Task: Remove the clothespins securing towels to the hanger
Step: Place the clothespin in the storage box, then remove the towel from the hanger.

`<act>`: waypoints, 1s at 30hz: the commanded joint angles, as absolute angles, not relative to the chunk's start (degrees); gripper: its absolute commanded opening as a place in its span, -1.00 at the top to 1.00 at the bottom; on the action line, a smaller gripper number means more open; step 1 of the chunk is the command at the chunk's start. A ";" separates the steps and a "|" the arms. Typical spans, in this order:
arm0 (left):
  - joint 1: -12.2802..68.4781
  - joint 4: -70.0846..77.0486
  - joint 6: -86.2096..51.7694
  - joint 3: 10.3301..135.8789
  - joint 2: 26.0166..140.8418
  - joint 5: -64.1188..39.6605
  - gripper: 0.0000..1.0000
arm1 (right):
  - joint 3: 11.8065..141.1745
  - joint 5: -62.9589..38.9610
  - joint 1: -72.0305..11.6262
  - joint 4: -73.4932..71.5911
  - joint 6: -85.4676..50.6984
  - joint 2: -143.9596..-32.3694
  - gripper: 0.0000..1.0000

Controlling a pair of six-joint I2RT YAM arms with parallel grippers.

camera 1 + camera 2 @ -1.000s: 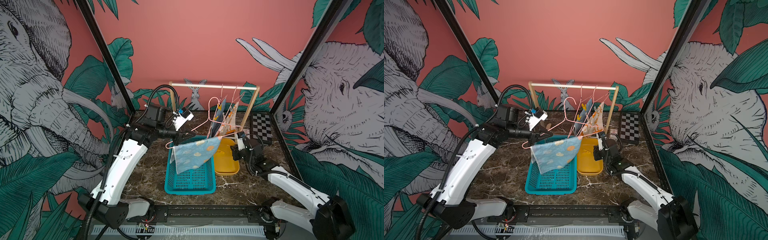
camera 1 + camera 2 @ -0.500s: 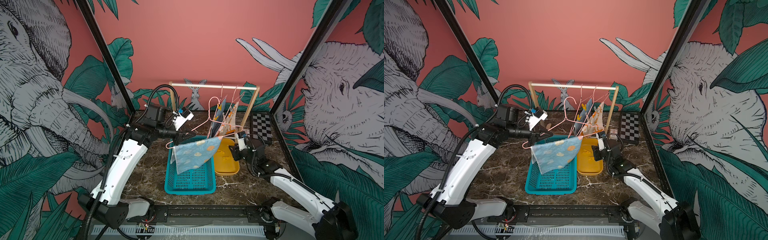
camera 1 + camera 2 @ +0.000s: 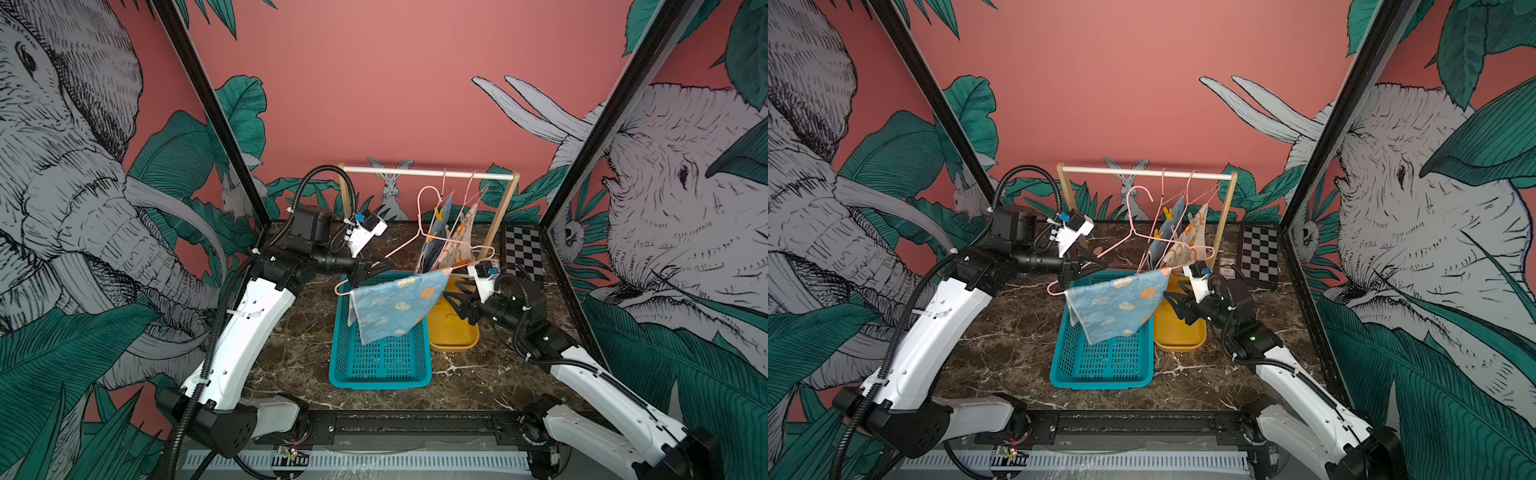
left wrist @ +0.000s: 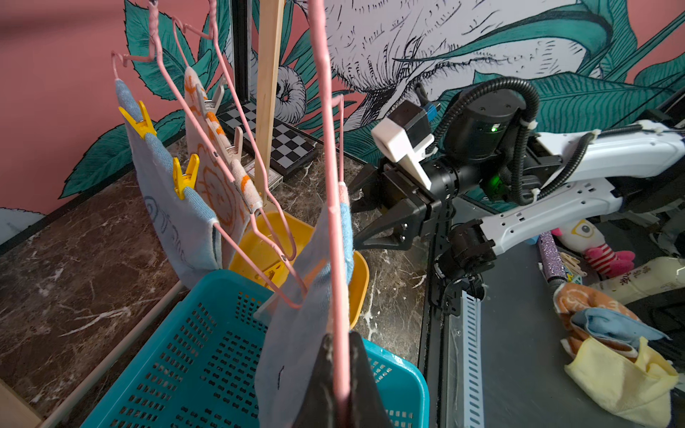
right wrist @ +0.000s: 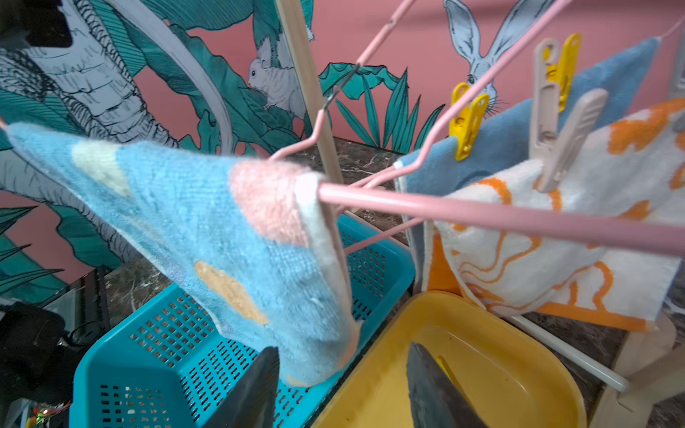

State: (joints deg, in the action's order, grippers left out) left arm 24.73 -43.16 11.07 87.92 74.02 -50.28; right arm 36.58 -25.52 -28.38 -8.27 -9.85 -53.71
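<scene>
Pinching pink hanger (image 4: pixel 330 185) wire, left gripper (image 3: pixel 380 266) clamped shut; spotted towel (image 3: pixel 395 305), no pin visible, could slip, miss teal basket (image 3: pixel 380 374). Right gripper (image 3: pixel 452 301) empty, jaws apart above yellow tray (image 3: pixel 453 340); reaching clothespins (image 5: pixel 467 118) on hung towels (image 5: pixel 600 178) could snag hanger.

A pink-red wall (image 3: pixel 395 83) is standing at the back. A big grey elephant (image 3: pixel 62 166) and green leaves (image 3: pixel 243 112) are showing on the side wall (image 3: pixel 166 83). A little rabbit (image 3: pixel 390 189) is peeking out low down. A dark marble table (image 3: pixel 469 374) is lying below.
</scene>
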 commanded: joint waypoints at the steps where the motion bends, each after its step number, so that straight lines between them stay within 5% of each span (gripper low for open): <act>1: 24.92 -39.32 9.42 88.51 71.48 -54.38 1.00 | 37.30 -30.50 -28.29 -14.37 -10.57 -55.61 -0.11; 8: 24.93 -37.73 7.68 88.61 71.46 -54.82 1.00 | 39.85 -33.93 -30.19 -16.62 -11.00 -58.73 -0.11; 17: 24.86 -36.26 5.99 89.07 70.72 -50.40 1.00 | 41.16 -31.82 -32.44 -12.77 -8.61 -58.24 0.84; 30: 24.79 -34.77 5.48 90.44 66.56 -39.98 1.00 | 38.66 -27.67 -32.52 -3.65 -4.71 -53.91 0.95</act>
State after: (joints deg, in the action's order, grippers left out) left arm 24.71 -38.30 6.35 88.16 69.14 -43.27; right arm 39.68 -29.32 -32.27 -5.96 -6.61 -55.22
